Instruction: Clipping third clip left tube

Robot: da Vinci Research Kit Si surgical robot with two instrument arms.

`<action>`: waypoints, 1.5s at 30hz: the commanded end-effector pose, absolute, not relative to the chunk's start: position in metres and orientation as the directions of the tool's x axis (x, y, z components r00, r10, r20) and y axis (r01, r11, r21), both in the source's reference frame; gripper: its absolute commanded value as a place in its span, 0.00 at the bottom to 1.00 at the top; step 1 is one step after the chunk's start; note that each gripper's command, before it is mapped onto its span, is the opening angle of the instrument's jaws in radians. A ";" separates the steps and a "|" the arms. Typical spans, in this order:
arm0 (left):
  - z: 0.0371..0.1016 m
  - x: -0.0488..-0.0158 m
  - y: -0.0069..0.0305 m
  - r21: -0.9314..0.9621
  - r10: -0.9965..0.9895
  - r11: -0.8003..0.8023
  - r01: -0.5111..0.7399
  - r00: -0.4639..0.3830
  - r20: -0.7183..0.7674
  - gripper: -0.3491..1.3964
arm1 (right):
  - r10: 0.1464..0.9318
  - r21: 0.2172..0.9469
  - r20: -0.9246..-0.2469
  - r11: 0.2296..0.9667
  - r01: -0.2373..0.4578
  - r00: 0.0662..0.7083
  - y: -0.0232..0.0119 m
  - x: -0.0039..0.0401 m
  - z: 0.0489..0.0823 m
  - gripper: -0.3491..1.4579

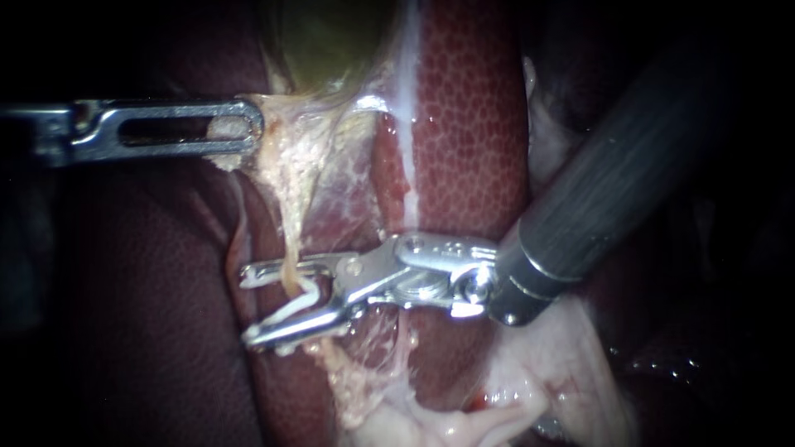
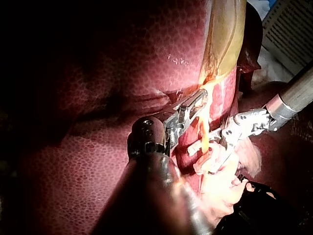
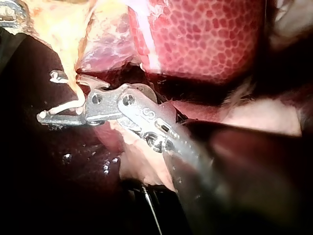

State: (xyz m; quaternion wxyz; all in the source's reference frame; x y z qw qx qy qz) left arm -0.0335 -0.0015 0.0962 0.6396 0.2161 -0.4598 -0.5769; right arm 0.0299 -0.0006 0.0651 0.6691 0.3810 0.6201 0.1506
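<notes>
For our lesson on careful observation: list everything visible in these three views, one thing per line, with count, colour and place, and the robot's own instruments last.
liver: one, dark red, mottled, beneath and around everything
gallbladder: one, greenish yellow, above the pale tissue
pale tissue: one sheet, whitish yellow, stretched from the gallbladder down over the liver
tube: one, thin, yellowish, running between the right instrument's jaws
clip: one, white, open, held in the right instrument's jaws
left instrument: one, silver, jaws shut on the pale tissue's edge
right instrument: one, silver jaws on a dark shaft, jaws wide apart, holding the clip around the tube
</notes>
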 end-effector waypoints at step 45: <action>0.0962 -0.0335 -0.0015 0.807 -0.937 0.242 0.539 -0.088 0.339 0.11 | 0.677 0.713 -0.700 0.645 0.273 0.227 0.0011 0.0275 0.0648 0.00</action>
